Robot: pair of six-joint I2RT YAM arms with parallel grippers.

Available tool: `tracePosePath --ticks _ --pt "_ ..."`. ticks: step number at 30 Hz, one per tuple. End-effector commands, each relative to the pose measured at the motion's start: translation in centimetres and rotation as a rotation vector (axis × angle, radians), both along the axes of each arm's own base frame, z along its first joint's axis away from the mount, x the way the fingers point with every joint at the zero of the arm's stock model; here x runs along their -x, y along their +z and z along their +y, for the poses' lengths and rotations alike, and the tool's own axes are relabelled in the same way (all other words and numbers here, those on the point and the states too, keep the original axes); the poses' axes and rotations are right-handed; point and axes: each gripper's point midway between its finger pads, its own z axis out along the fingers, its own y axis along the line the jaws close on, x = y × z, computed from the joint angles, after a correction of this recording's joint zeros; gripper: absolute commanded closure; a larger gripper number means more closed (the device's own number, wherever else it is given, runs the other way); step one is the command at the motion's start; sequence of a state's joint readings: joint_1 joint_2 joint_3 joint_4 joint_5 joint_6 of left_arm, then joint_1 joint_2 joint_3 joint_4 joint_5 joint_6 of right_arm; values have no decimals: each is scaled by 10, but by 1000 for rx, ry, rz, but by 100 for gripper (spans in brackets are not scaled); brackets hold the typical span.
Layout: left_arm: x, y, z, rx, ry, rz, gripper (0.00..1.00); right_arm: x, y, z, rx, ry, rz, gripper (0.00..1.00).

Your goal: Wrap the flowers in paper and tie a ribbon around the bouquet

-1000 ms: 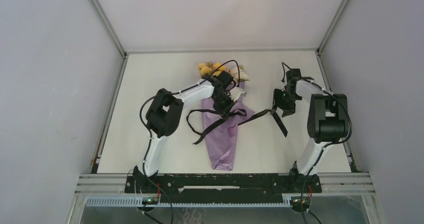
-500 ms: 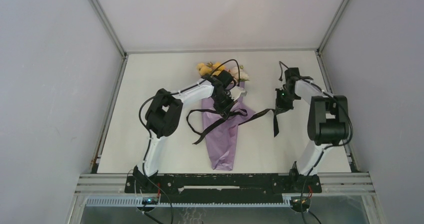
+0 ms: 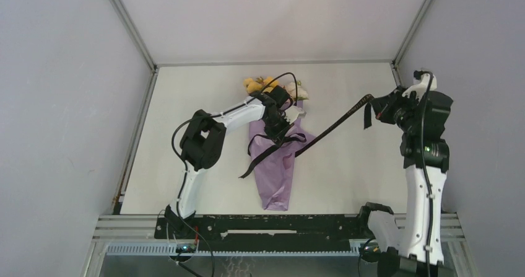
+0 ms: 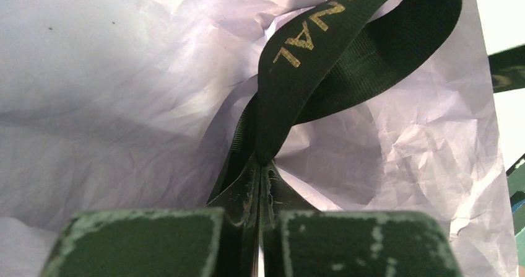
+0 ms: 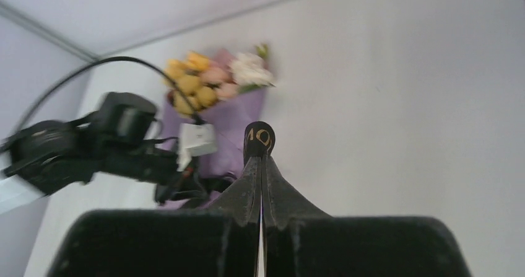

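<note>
Observed on the table (image 3: 186, 103), left of centre: left gripper (image 3: 277, 130) down over the upper half of the bouquet (image 3: 275, 175), jaws clamped tight on a fold of ribbon (image 3: 334, 123). Confirmed in the left wrist view: both pads (image 4: 142, 240) pressed together, black band pinched between them. Seen just beyond that pinch: 1 loop of ribbon with gold lettering, standing over crinkled lilac paper (image 4: 124, 103). Located at table centre: bouquet lying flat, narrow end toward the arm bases, wide end away, yellow, pink and white flowers (image 3: 263, 85) showing at the far end. Noted across the wrap: ribbon crossing the cone near its middle, 1 tail trailing down-left off the paper onto the table. Traced rightward: 1 long run of ribbon rising off the bouquet, stretched straight and clear of the table, up to the right gripper (image 3: 376, 108). Found at far right, raised above the surface and well apart from the bouquet: right gripper, jaws closed on the ribbon, band seen edge-on between the pads in the right wrist view, short end hanging just below the grip. Knot condition: cannot tell.
</note>
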State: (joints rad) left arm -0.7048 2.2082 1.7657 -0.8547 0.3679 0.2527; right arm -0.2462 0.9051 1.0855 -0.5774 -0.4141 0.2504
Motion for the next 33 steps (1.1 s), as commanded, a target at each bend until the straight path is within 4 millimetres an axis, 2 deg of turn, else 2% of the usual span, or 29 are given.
tracePosePath --ticks 1,5,7,8,10,14,16,18,21,23,24,26,31,33 --pt "-12 39 -10 59 -18 -92 100 13 64 36 -65 175 -212 100" --pt "-13 40 -10 61 -21 -95 100 37 124 70 -76 351 -387 100" --pt "-13 42 -11 65 -22 -95 100 47 145 91 -67 444 -463 100" --pt "-13 44 -12 70 -23 -91 100 50 147 103 -65 491 -478 100" --pt "-12 50 -14 86 -24 -80 100 55 136 138 -75 614 -464 100" --pt "-12 58 -18 122 -16 -58 100 81 79 238 -137 968 -362 100" --pt "-12 56 -18 119 -15 -55 100 103 53 281 -139 1129 -329 100" --pt "-11 52 -17 113 -14 -47 100 125 37 315 -180 1262 -333 100" --pt "-10 48 -15 115 -9 -25 100 140 -6 347 -201 1348 -270 100" --pt "-11 48 -13 119 -1 -17 100 135 -41 354 -194 1322 -176 100" --pt "-11 50 -12 123 3 -18 100 131 -66 353 -189 1298 -120 100" --pt "-14 53 -9 130 9 -22 100 121 -98 347 -193 1230 -62 100" --pt "-19 62 -2 148 20 -36 100 87 -161 325 -186 1045 73 100" --pt "-21 64 0 147 25 -45 100 75 -177 317 -191 982 119 100"
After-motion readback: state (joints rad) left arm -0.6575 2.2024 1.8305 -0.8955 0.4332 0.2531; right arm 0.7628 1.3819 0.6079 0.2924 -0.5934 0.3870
